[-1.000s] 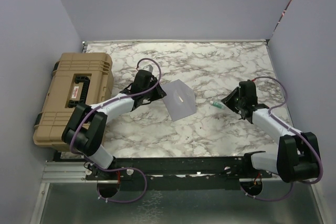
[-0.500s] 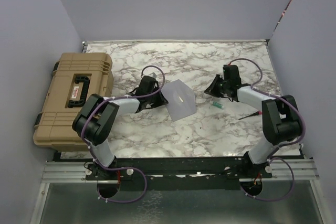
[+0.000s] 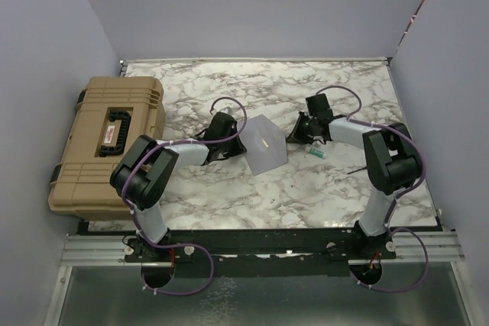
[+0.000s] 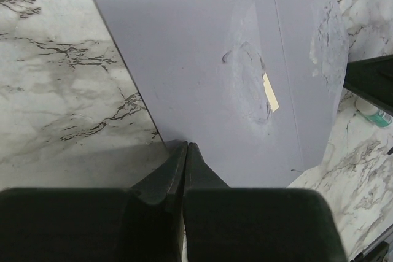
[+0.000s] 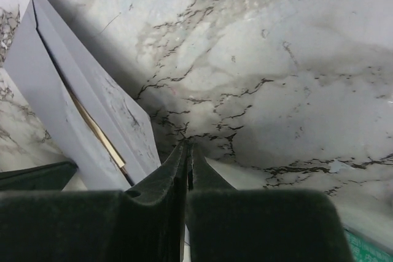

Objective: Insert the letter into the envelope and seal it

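Observation:
The light-grey envelope [image 3: 264,143] lies flat on the marble table [image 3: 321,89], between my two grippers. In the left wrist view the envelope [image 4: 209,53] fills the top, with a small peach patch of the letter [image 4: 270,97] showing through its face. My left gripper [image 4: 186,146] is shut, with its tips at the envelope's near edge and nothing seen between them. My right gripper [image 5: 187,146] is shut too, its tips resting on bare marble just beside the envelope [image 5: 58,90]. A thin peach edge of the letter [image 5: 98,131] shows inside the envelope's opening.
A big tan hard case [image 3: 107,139] stands at the table's left edge. A small green object [image 3: 315,152] lies just right of the envelope, near my right gripper [image 3: 293,135]. A thin dark stick [image 3: 357,167] lies further right. Purple walls close in three sides.
Both grippers have shut. The right arm swung in from the right side to the envelope's right edge. The left arm came down at the envelope's left edge.

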`<state>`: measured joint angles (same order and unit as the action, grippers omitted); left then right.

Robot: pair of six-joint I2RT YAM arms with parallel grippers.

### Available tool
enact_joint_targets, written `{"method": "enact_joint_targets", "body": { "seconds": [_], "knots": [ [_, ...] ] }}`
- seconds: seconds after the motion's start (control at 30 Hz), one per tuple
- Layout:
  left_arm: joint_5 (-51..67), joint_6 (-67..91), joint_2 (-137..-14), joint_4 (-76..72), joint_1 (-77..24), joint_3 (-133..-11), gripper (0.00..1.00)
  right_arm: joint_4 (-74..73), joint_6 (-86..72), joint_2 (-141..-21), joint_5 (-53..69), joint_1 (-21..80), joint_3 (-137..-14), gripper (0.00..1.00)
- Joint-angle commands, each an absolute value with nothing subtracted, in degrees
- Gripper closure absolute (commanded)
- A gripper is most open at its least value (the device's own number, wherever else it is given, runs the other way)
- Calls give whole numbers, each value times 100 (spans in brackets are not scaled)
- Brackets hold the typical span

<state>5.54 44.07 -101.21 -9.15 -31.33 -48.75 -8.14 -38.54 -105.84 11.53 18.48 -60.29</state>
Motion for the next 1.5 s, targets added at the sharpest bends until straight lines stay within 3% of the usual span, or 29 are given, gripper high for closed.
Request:
{"method": "enact_joint_targets", "body": {
  "seconds": [0.0,0.3,0.73,1.17,1.27,1.47],
  "knots": [
    [42,4098,-10250,-228,-3172,-4869,100,-853,-3717,-10643,1590,2029,-6134,95],
    [62,3982,-10261,-88,-3173,-5047,100,609,-3534,-10398,3099,2060,-5491,95],
    [278,3984,-10243,-111,-3166,-5125,100,660,-3753,-11090,3121,2301,-5805,94],
    [812,4246,-9935,-436,-2788,-5930,98,-1414,-2665,-11317,112,3257,-6663,95],
    [1454,4159,-10409,-672,-2654,-6393,92,-1430,-2390,-11318,-596,3545,-6622,93],
    [2434,3817,-11433,-913,-2620,-7135,90,-1152,-1929,-11226,-1101,3803,-6364,90]
  ]
}}
